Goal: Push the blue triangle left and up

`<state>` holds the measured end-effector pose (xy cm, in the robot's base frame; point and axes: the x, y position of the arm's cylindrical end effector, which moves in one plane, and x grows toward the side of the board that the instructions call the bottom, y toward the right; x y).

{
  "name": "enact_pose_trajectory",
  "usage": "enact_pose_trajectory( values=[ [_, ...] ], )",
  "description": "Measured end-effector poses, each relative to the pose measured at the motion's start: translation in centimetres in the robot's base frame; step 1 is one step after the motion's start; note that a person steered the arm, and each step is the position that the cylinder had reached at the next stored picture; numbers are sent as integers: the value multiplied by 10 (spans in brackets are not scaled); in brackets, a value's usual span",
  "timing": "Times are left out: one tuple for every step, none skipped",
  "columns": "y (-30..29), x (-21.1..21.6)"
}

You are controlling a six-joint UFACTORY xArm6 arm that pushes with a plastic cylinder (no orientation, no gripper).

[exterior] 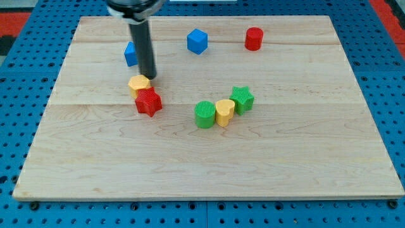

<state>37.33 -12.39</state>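
Pale wood planks make up the counter [285,164], a board lying on a blue pegboard [25,69] that shows along the left, right and near edges; red patches sit at the far corners.

The tool is a dark rod with nothing to open or close. My tip [151,77] rests on the board in the far-left part, just to the near right of the blue triangle [130,54]. The rod hides the triangle's right side, so I cannot tell whether they touch. The triangle lies near the far edge and some way in from the left edge, with bare wood to its left and a narrow strip beyond it.

Just near my tip sits a yellow block [138,83], and a red star [149,102] touches it on its near-right side. A blue cube [197,41] stands far and centre, well apart from the triangle. A red cylinder [254,38] stands to its right, also by the far edge.

Right of centre, three blocks sit in a touching row: a green cylinder [204,114], a yellow heart [224,111] and a green star [242,99], rising toward the far right.

The nearest third of the board is open, as is the right side.
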Motion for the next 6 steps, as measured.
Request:
enact_pose_trajectory(
  values=[
    [4,-34],
    [-20,-41],
    [-38,-41],
    [-68,-51],
    [-50,-68],
    [-43,-73]
  ],
)
